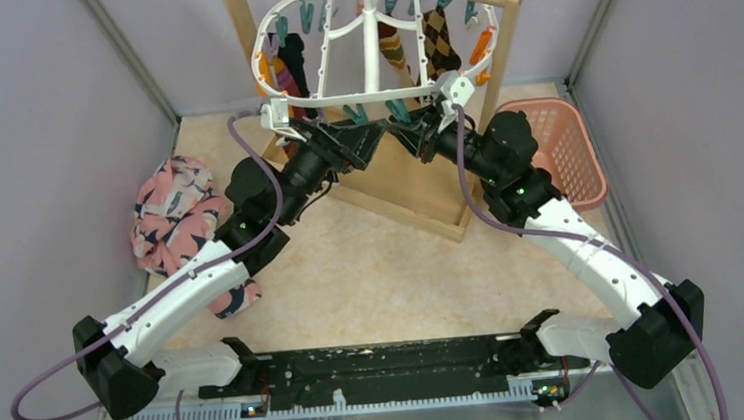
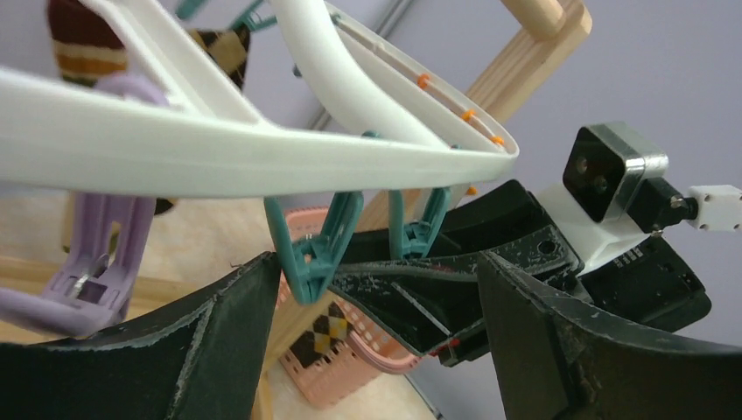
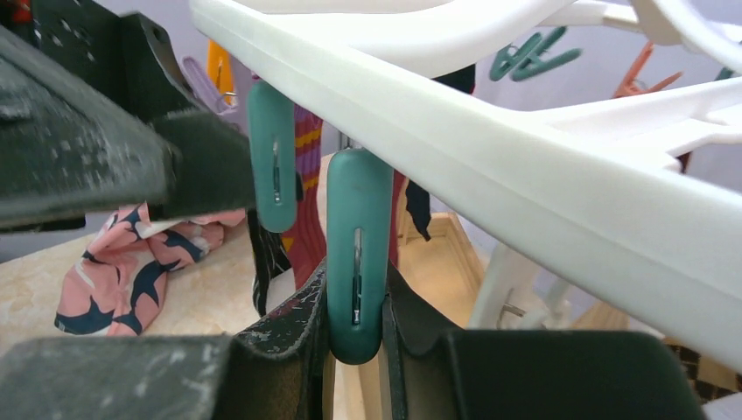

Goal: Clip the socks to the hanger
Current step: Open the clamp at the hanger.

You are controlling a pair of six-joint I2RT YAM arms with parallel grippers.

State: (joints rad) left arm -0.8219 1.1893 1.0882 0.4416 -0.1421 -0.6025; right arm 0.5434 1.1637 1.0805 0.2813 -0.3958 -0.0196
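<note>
Here the right gripper pinches a likely stiff, springy teal clip low down at the 6 o'clock rim of the hanger; the left gripper gapes empty.

The hanger was seen white, its clip teal; a sock was patterned in brown-black argyle, the cloth pink with dark print, the basket pink

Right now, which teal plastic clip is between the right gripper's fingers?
The nearer, lower teal clip on the white plastic hanger rim; the other teal clip hangs behind, outside the right gripper.
</note>
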